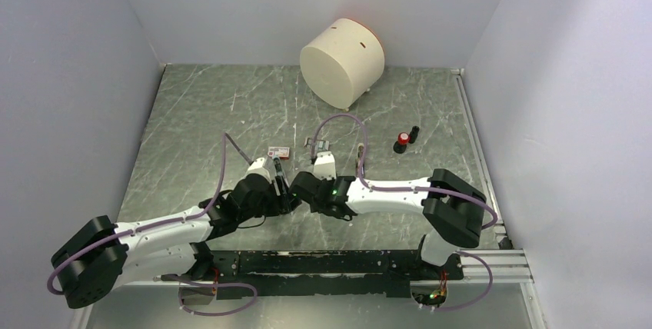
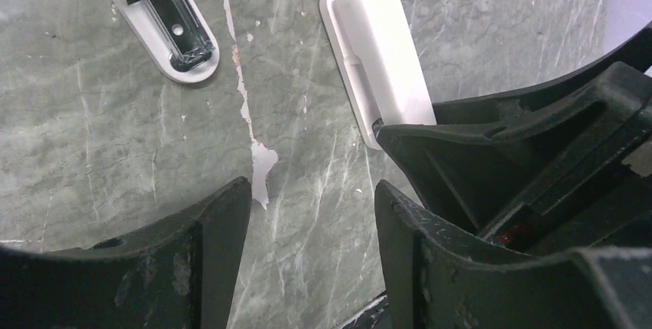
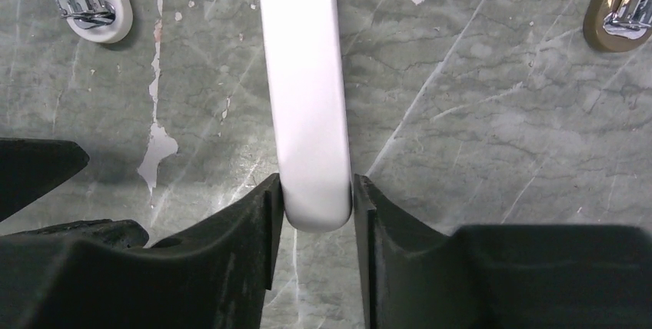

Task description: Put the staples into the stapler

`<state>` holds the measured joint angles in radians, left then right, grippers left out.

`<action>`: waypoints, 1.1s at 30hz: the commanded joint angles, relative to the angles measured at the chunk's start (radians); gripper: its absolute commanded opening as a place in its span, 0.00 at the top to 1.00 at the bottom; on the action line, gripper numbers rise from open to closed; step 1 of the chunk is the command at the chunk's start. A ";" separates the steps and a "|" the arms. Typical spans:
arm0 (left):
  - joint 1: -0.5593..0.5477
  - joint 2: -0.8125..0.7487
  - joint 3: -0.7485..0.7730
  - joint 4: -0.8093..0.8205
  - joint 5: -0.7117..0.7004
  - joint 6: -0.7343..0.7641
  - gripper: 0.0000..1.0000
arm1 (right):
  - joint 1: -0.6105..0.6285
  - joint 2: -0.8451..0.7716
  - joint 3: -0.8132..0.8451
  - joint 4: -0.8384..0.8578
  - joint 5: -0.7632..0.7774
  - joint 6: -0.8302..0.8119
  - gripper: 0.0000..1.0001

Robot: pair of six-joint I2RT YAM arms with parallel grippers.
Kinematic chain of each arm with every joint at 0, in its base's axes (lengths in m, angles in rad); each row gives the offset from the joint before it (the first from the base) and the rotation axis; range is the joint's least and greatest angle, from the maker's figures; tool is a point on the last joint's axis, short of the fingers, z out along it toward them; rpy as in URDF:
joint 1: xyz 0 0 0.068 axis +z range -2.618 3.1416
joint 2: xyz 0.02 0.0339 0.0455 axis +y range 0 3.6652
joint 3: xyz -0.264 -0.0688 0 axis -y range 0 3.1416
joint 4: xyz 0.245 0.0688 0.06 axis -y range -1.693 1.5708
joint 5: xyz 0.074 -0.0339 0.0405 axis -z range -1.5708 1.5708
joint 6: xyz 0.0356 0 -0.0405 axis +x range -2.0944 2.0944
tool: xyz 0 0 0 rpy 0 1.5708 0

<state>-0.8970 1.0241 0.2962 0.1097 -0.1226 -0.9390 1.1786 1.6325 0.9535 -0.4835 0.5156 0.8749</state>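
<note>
A closed white stapler [image 3: 306, 91] lies on the green marble table. My right gripper [image 3: 315, 194] is shut on its near end, one finger on each side. It also shows in the left wrist view [image 2: 377, 52]. A second white stapler [image 2: 165, 18] lies swung open to the left, with its metal channel bare. My left gripper [image 2: 311, 202] is open and empty, low over bare table, just left of my right gripper [image 2: 538, 152]. I cannot make out any staple strips.
A tan stapler [image 3: 619, 6] lies at the far right and also shows in the top view [image 1: 317, 144]. A small red-and-white box [image 1: 279, 151] sits beyond my left gripper. Small red and black items [image 1: 405, 141] lie to the right. A big cream cylinder [image 1: 342, 60] stands at the back.
</note>
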 commanded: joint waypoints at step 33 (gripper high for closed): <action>-0.067 0.563 0.221 0.555 0.290 0.055 0.59 | -0.244 -0.456 -0.336 0.043 -0.165 0.239 0.81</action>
<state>-0.9577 1.5055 0.4644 0.5629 0.1200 -0.8902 0.9630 1.2186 0.6373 -0.4885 0.3836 1.0969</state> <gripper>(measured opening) 0.439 0.364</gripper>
